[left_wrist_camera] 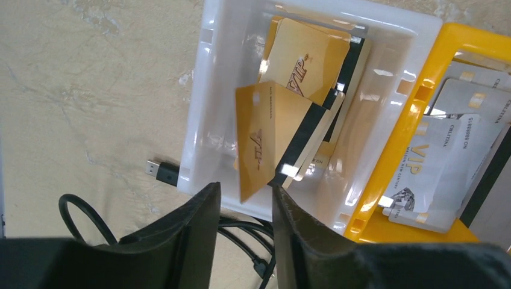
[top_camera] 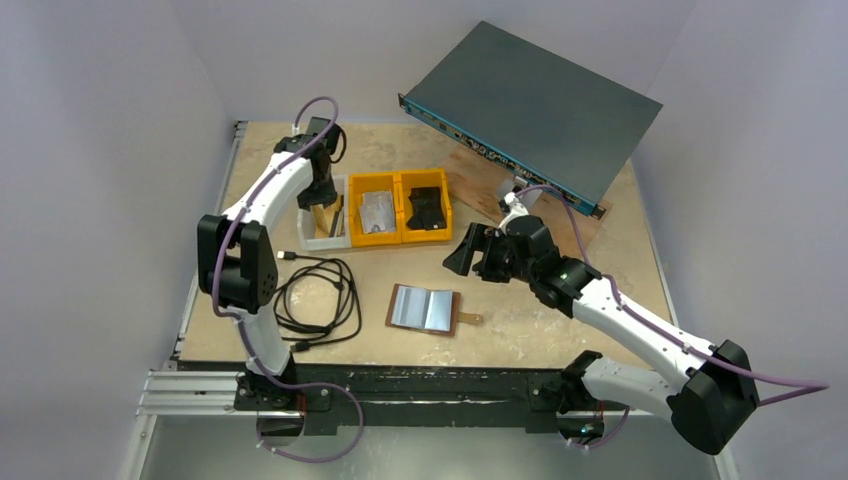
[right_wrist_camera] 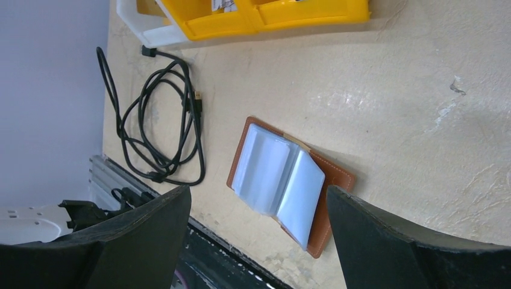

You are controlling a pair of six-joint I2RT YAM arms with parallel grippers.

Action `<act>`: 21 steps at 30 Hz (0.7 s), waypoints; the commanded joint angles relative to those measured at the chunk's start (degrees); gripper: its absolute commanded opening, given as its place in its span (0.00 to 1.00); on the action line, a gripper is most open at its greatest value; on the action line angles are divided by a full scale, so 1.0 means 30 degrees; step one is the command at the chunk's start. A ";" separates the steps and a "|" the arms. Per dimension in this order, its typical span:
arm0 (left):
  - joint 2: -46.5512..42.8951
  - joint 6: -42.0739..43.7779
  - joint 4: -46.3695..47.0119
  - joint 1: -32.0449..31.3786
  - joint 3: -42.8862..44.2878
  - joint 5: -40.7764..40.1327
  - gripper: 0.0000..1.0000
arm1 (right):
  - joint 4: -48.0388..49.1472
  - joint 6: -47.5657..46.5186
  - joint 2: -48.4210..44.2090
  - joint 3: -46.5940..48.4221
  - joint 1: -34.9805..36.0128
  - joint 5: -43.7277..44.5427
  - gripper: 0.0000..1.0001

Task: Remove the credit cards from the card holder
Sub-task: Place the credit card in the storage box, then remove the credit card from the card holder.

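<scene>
While the left tool hangs over the white bin, its jaws stand a little way apart. A tan credit card leans tilted inside that bin, its lower corner dipping to the gap between the fingertips. The card faces the wrist camera rather than lying flat between the pads, so it does not look clamped; whether a finger touches it I cannot tell. Behind it in the white bin lie more tan cards, some with a dark stripe.

Touching the white bin on the side away from the left arm is a yellow bin holding pale grey cards. A second yellow bin, one further from the white bin, holds flat black cards.

The card holder lies open on the tabletop, well apart from the white bin, nearer the arm bases and toward the right arm's side, shiny pockets upward. The right tool hovers above the tabletop, just beyond the second yellow bin from the white bin, jaws spread wide with nothing gripped. A coiled black cable lies near the white bin, on its base-ward side.
</scene>
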 commanded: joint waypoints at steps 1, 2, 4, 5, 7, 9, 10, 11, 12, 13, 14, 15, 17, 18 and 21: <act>-0.0864 0.0591 -0.0328 0.0165 0.0766 -0.0233 0.41 | 0.0151 -0.0417 0.0024 0.0683 -0.0023 0.0793 0.84; -0.1189 0.0612 -0.0278 0.0166 0.0644 -0.0074 0.43 | 0.0135 -0.0448 0.0138 0.0734 -0.0003 0.0792 0.84; -0.1934 0.0605 -0.0290 0.0161 0.0366 0.0548 0.48 | 0.0150 -0.0490 0.0422 0.0802 0.0201 0.0876 0.84; -0.2348 0.0545 -0.0397 0.0165 0.0197 0.1031 0.48 | 0.0135 -0.0494 0.0594 0.0870 0.0366 0.0982 0.84; -0.3354 0.0386 -0.0393 0.0144 -0.0416 0.2001 0.49 | 0.0056 -0.0494 0.0996 0.1128 0.1055 0.1510 0.84; -0.4810 0.0116 -0.0198 0.0159 -0.1441 0.3156 0.49 | -0.0151 -0.0467 0.1692 0.1621 0.2133 0.2342 0.83; -0.5421 -0.0062 -0.0071 0.0161 -0.2016 0.3752 0.49 | -0.0236 -0.0403 0.2071 0.1903 0.2783 0.2868 0.83; -0.6430 -0.0213 0.0117 0.0158 -0.2765 0.4361 0.49 | -0.0323 -0.0285 0.2525 0.2190 0.3340 0.3459 0.82; -0.7154 -0.0363 0.0378 0.0146 -0.3536 0.5140 0.49 | -0.0393 -0.0146 0.2996 0.2442 0.3860 0.3813 0.81; -0.7944 -0.0540 0.0580 0.0163 -0.4288 0.5813 0.49 | -0.0405 -0.0011 0.3461 0.2668 0.4295 0.4191 0.80; -0.8699 -0.0712 0.0806 0.0151 -0.5107 0.6516 0.49 | -0.0495 0.0097 0.3970 0.2920 0.4727 0.4553 0.78; -0.9405 -0.0894 0.1083 0.0153 -0.5942 0.7562 0.49 | -0.0597 0.0184 0.4451 0.3153 0.5088 0.4928 0.76; -1.0778 -0.1159 0.1495 0.0137 -0.7502 0.8642 0.49 | -0.0814 0.0335 0.5463 0.3680 0.5756 0.5615 0.71; -1.1382 -0.1302 0.1719 0.0136 -0.8230 0.9335 0.49 | -0.1022 0.0412 0.6069 0.3991 0.6008 0.5972 0.68; -1.3144 -0.1726 0.2383 0.0043 -1.0293 1.0902 0.49 | -0.2175 0.0674 0.8000 0.5377 0.6915 0.7293 0.67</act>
